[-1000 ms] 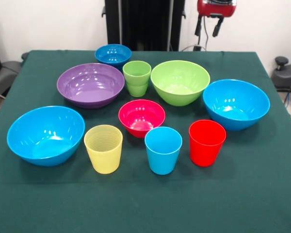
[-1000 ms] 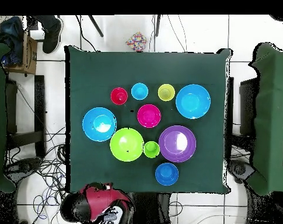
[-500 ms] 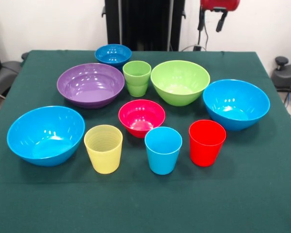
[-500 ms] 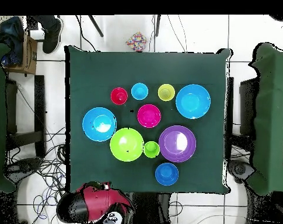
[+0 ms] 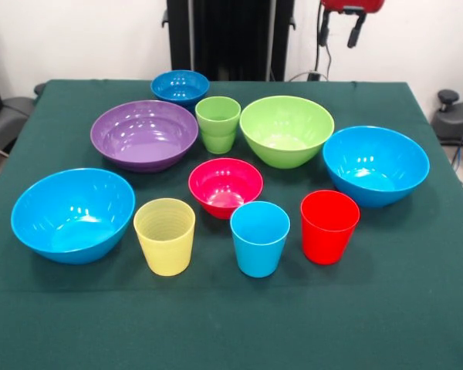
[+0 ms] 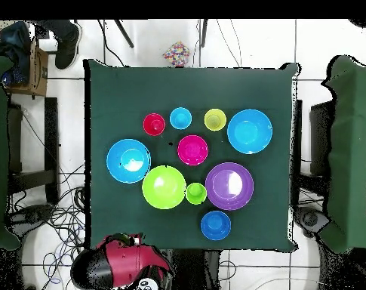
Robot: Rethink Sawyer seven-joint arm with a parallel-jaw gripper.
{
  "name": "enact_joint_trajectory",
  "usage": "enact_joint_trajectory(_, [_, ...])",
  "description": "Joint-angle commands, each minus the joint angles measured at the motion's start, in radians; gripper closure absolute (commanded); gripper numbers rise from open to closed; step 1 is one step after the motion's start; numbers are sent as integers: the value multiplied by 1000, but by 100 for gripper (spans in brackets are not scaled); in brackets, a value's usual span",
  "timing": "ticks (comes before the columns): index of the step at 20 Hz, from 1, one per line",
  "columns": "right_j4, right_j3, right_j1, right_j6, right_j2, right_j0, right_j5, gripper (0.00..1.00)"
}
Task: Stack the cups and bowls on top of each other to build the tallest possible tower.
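Observation:
Four cups stand upright and apart on the green table: green [image 5: 217, 123], pale yellow [image 5: 164, 235], light blue [image 5: 259, 237] and red [image 5: 329, 225]. Around them sit the bowls: small dark blue [image 5: 180, 85], wide purple [image 5: 144, 132], lime green [image 5: 286, 129], pink-red [image 5: 225, 185], and two large light blue ones, one left [image 5: 72, 213] and one right [image 5: 376, 163]. Nothing rests on anything else, so no tower shows. My gripper [image 5: 340, 32] hangs open and empty at the top edge, high behind the lime green bowl. From overhead only the red arm [image 6: 125, 266] shows, off the table's edge.
The pieces fill the middle of the table [image 6: 110, 91], with bare cloth along its edges. Beyond it in the overhead view are green-covered tables at both sides, cables on the floor, a person's shoe [image 6: 66, 44] and a small multicoloured object [image 6: 176, 53].
The gripper has drawn upward and a little to the right in the front view, so less of it shows. The cups and bowls have not moved.

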Motion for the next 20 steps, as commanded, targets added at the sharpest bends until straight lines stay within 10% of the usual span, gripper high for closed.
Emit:
enact_joint_trajectory(1, [5, 26, 13, 136, 88, -23, 65, 0])
enact_joint_trajectory(20, [1, 73, -14, 145, 97, -28, 35, 0])
